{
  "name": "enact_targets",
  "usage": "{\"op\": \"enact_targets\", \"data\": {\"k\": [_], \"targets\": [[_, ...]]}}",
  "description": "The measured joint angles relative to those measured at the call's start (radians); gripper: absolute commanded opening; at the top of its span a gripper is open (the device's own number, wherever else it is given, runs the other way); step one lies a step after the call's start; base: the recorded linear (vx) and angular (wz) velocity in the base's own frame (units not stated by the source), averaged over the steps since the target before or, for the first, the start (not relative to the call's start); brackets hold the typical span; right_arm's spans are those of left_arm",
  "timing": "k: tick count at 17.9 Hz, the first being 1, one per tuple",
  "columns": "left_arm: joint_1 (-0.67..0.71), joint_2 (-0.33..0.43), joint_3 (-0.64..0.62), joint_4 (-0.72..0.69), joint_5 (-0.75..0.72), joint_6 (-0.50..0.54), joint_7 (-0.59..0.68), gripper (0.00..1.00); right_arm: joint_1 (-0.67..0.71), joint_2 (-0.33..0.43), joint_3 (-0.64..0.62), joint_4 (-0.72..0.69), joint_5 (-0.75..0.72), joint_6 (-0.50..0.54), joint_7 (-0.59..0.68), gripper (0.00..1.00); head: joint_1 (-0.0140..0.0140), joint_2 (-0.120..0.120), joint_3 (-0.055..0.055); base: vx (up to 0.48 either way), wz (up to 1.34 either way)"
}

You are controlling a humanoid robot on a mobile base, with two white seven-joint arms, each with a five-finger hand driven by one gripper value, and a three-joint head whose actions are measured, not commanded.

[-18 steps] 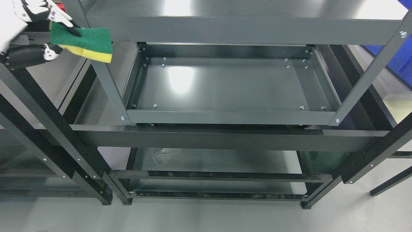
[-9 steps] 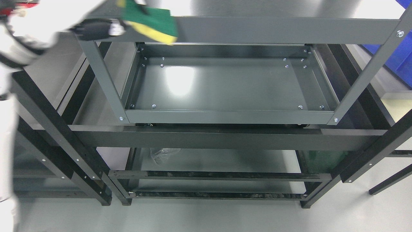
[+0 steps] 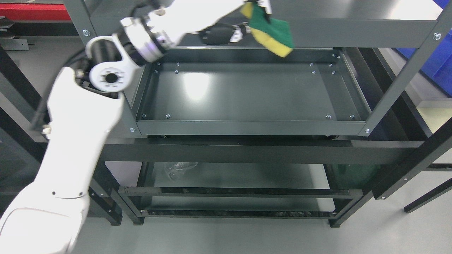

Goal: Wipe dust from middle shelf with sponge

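Sponge (image 3: 273, 33): green pad over yellow foam, hanging tilted in front of the top shelf's front rail (image 3: 353, 33), above the rear of the middle shelf (image 3: 247, 95). You have it in the air; it touches no surface.
Left hand (image 3: 247, 21): at the top edge, partly cut off. Its fingers pinch the sponge's upper corner; most of the sponge dangles free below the grip.
Right hand: out of view.
Risk, grip: you hold only a corner. Judgement: pressing down may fold or twist the sponge, or pull it out of the pinch.
Risk, drop: a loose sponge would likely land on the middle shelf, or fall past its rim to the lower levels.
Risk, collision: the forearm (image 3: 190, 17) crosses near the top rail and the left post (image 3: 79, 21). Lowering into the opening may clip the rail; watch the elbow joint (image 3: 111, 76) beside the shelf's left wall.
Risk, coverage: screw heads sit in clusters near the four corners and could snag the pad.
Surface: middle shelf is a grey metal tray with raised lip, glossy, showing a bright light reflection at left of centre. No dust is visible to me; nothing lies on it.
Room: smooth grey floor; black frames flank the rack; clear crumpled plastic (image 3: 180, 167) on the lower level; blue bin (image 3: 441, 46) at right; red strip (image 3: 31, 12) at upper left.
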Motion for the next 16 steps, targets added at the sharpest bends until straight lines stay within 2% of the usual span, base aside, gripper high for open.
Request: {"op": "enact_targets", "data": {"k": [5,12,16], "targets": [[-0.041,-0.066,-0.185,0.03,-0.024,0.115,0.103,0.01,0.0,0.0,0.0,0.0,0.0,0.0,0.0,1.0,0.0,0.0,0.0,0.0,0.0],[-0.079,-0.119,-0.36,0.031,0.004,0.139,0.141,0.03,0.0,0.0,0.0,0.0,0.0,0.0,0.0,1.0,0.0,0.0,0.0,0.0,0.0],[0.017,-0.137,-0.444,0.029,0.071,0.153,0.158,0.02,0.0,0.0,0.0,0.0,0.0,0.0,0.0,1.0,0.0,0.0,0.0,0.0,0.0]]}}
